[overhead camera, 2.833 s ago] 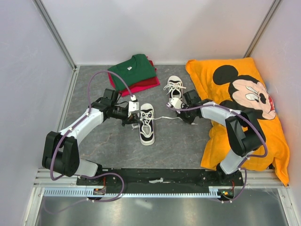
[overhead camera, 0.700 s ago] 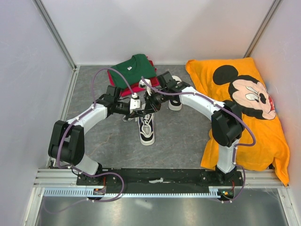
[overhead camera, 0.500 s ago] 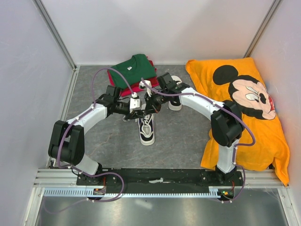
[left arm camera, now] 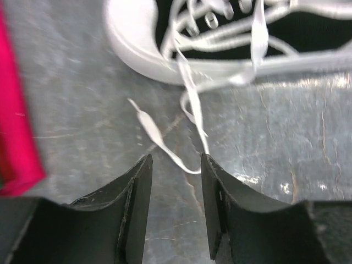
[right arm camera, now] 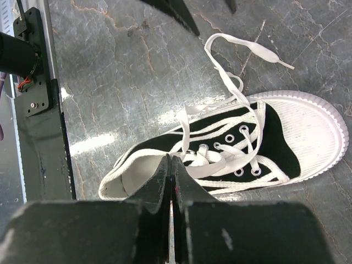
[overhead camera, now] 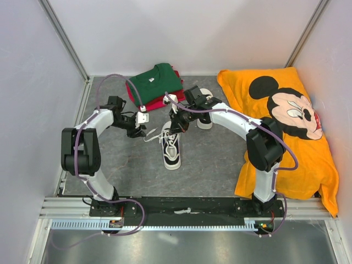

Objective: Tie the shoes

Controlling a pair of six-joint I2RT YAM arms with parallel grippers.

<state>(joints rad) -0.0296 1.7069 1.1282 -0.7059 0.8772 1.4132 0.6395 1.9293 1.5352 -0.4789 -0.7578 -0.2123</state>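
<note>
One black shoe (overhead camera: 171, 147) with a white toe cap lies mid-floor, toe away from me. It also shows in the right wrist view (right arm camera: 275, 140) and the left wrist view (left arm camera: 231, 27). My right gripper (overhead camera: 176, 125) is over its laces, and in its own view the gripper (right arm camera: 171, 159) is shut on a white lace at the top eyelets. My left gripper (overhead camera: 143, 131) is open and empty left of the shoe. In its own view it (left arm camera: 176, 160) sits just short of a loose lace end (left arm camera: 157, 137) lying on the floor. The second shoe (overhead camera: 205, 122) is partly hidden behind my right arm.
Folded green (overhead camera: 155, 80) and red shirts (overhead camera: 165, 102) lie at the back, with the red edge (left arm camera: 16, 126) close to my left gripper. An orange Mickey Mouse cloth (overhead camera: 286, 126) covers the right side. White walls enclose the grey floor.
My left gripper has drawn back to the left, away from the shoe, and a lace end now lies on the floor in front of it. My right gripper has stayed over the shoe.
</note>
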